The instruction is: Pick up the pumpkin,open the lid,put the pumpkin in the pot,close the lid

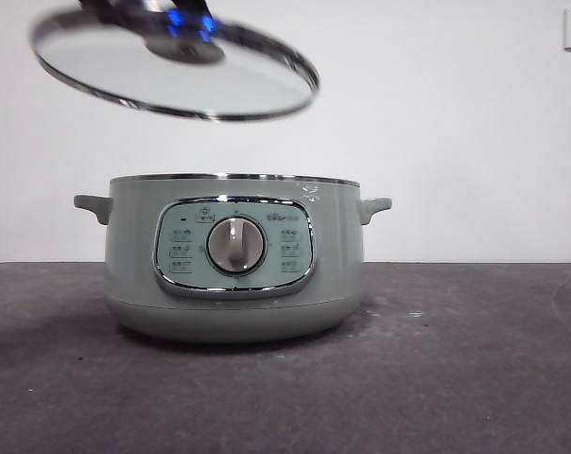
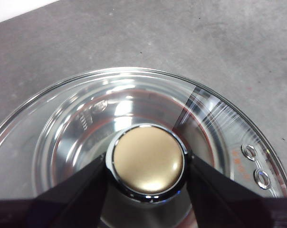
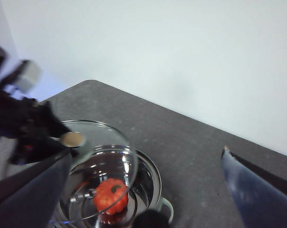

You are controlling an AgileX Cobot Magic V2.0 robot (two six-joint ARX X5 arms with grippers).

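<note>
In the front view, the lid point(image 1: 175, 68) is held tilted at upper left, clear above the open pot point(image 1: 233, 257) on the counter point(image 1: 475, 369). In the left wrist view, the left claw point(image 2: 147, 167) is clamped on the lid's knob point(image 2: 148, 159). In the right wrist view, the right claw point(image 3: 143, 187) is spread apart, and the pumpkin point(image 3: 111, 195) is seen inside the pot at lower left.

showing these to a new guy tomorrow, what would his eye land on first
Probably the glass lid, tilted in the air above and to one side of the open sage-green pot, with the left gripper shut on its knob. Next, the orange pumpkin already lying inside the pot's shiny bowl, seen through the lid in the right wrist view, where the right gripper hangs open above the table.
</note>
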